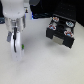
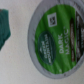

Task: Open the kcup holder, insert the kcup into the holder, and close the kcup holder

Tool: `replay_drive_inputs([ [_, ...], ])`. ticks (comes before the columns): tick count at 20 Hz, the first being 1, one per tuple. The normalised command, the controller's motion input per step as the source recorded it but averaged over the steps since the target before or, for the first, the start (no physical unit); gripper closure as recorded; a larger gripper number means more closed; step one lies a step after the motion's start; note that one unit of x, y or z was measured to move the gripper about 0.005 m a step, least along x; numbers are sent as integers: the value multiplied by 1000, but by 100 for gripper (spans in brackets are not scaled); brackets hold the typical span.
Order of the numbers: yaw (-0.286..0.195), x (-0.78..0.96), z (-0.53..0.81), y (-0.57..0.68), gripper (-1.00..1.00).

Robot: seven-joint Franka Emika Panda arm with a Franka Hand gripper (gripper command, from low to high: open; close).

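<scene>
Filling the wrist view, the kcup (image 2: 56, 44) is showing its green, white-rimmed printed lid close to the lens. Low at the exterior view's left, the gripper (image 1: 15, 46) is hanging over the pale table (image 1: 40, 67); whether its fingers are clenched or released cannot be told. At the right of that frame, the kcup holder (image 1: 61, 33) is sitting well apart.

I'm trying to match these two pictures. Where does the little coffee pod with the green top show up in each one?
Exterior view: the kcup is a small green patch low at the exterior view's left, at the tip of the white arm, by the gripper.
Wrist view: the kcup fills much of the picture, its round green printed lid facing the camera.
Shared landmark: the pale table under it.
</scene>
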Motion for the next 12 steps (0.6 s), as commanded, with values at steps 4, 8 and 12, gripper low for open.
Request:
replay_drive_inputs([
  [4, -56, -4, -11, 7, -100],
  [8, -27, -4, -10, 4, 100],
  [12, -20, -4, 62, 44, 100],
])
